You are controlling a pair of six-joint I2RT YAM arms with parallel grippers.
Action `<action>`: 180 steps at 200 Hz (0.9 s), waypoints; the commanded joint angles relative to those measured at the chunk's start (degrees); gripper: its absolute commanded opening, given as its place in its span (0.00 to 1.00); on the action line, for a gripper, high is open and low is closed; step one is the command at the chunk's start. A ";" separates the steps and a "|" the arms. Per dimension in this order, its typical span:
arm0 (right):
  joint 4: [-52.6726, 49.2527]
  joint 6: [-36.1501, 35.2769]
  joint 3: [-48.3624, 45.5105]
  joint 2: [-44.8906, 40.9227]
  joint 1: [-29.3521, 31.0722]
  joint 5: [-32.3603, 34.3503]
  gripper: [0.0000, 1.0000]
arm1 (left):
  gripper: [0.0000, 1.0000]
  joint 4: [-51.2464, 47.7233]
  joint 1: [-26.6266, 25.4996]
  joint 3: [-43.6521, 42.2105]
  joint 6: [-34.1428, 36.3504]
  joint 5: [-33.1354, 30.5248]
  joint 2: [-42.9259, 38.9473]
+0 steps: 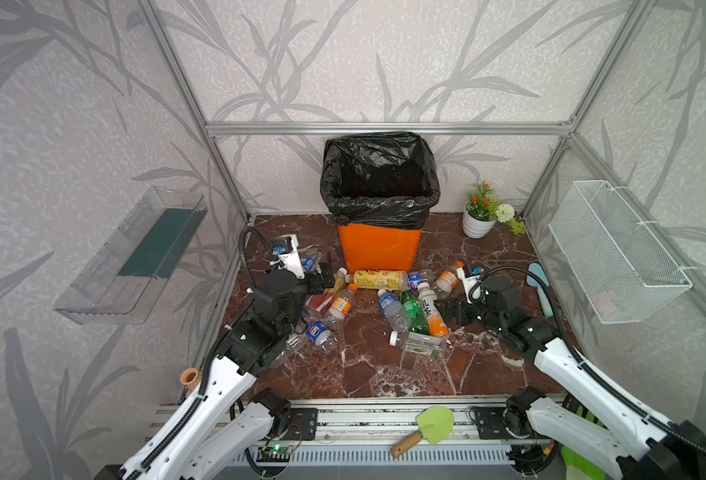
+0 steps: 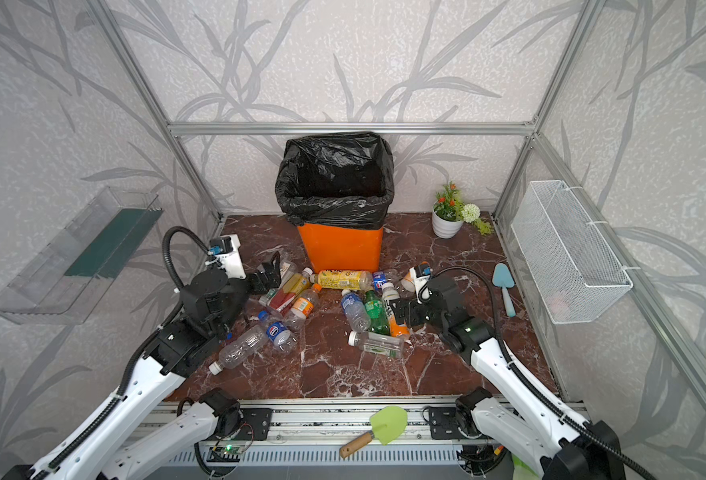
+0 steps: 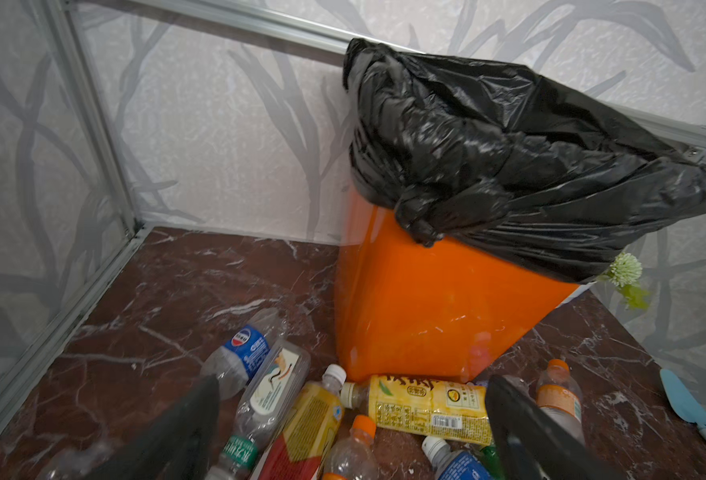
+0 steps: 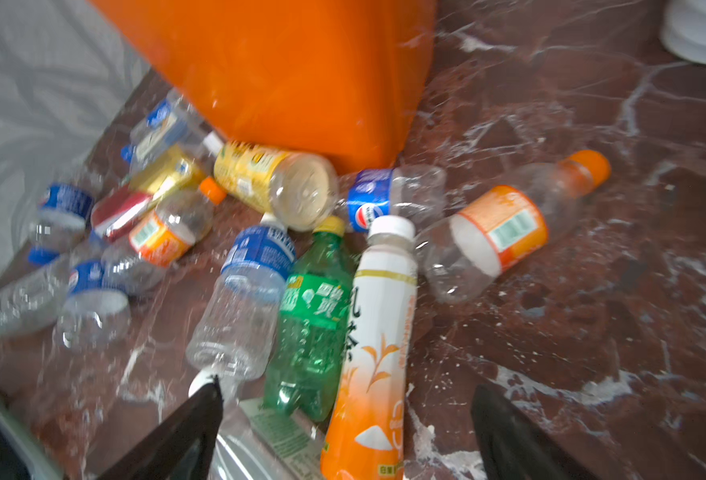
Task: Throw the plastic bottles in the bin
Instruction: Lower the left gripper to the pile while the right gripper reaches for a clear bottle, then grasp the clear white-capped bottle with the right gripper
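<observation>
- The plastic bottles [image 1: 393, 309] lie flat in a loose heap across the middle of the marble worktop [image 1: 384, 374]. They sit just in front of the bin [image 1: 379, 247], which stands at the far edge.
- The right gripper [image 4: 346, 388] has its jaws wide and empty, either side of the white-and-orange tea bottle [image 4: 378, 332].
- That bottle touches the green bottle [image 4: 312, 324] along its side. One finger could therefore wedge between them, or the jaws could pinch both.
- The bottles look empty and slick, so an off-centre squeeze may squirt one out towards the worktop's right edge.
- The left gripper [image 3: 353, 384] is also wide and empty above the heap's left part. Coming down there could scatter the stacked bottles.
- The bin is tall, so a low carry could catch the black bag [image 1: 380, 208] at the rim.
- The tea bottle's long axis runs from near edge to far edge, with its cap towards the bin.
- The yellow-labelled bottle [image 1: 378, 279] lies along the bin's foot, with its cap towards the left edge.
</observation>
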 commanded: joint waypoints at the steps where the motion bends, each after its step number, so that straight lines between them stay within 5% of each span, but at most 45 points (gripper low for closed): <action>1: -7.14 -12.36 4.26 4.03 4.88 -0.53 0.93 | 0.99 -0.27 0.35 -3.33 -7.18 -6.57 -4.47; 54: -14.40 -23.91 9.11 13.73 13.19 -0.80 0.82 | 0.99 -4.30 1.21 -3.83 -8.51 -7.85 -5.93; 180: -18.86 -29.45 13.34 25.57 19.64 -1.74 0.72 | 0.99 -6.00 2.31 -3.57 -9.65 -6.97 -4.70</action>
